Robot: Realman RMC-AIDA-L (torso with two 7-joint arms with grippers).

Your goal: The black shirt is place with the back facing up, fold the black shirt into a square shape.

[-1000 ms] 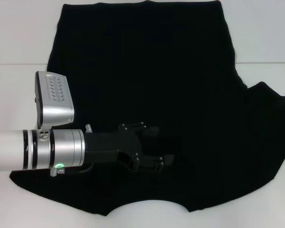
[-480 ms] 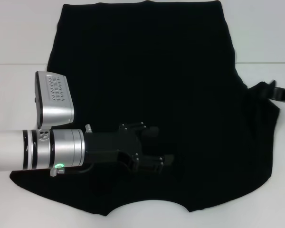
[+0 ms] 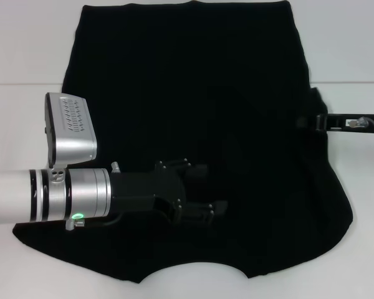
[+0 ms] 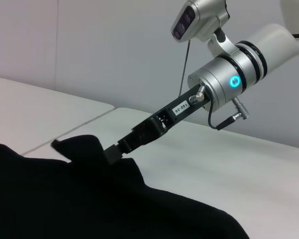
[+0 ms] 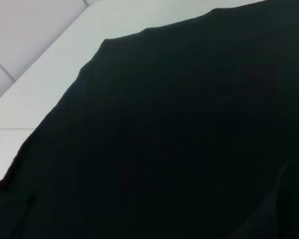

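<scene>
The head view looks down on the black shirt (image 3: 193, 124), which both wrist views share from low, close range.

I log: white table (image 3: 25, 56), seam running nine to three o'clock; plain pale wall (image 4: 89, 45) behind.

shirt (image 3: 193, 93): soft matt black cloth, plain, lightly creased at its edges
table (image 3: 25, 50): smooth matt white surface
left gripper (image 3: 206, 190): matt black plastic-looking body with small screws
left arm (image 3: 81, 193): brushed silvery metal collar, glossy white tube behind
right gripper (image 4: 114, 149): matt black fingers
right arm (image 4: 229, 79): satin silver metal collar, white shell
</scene>
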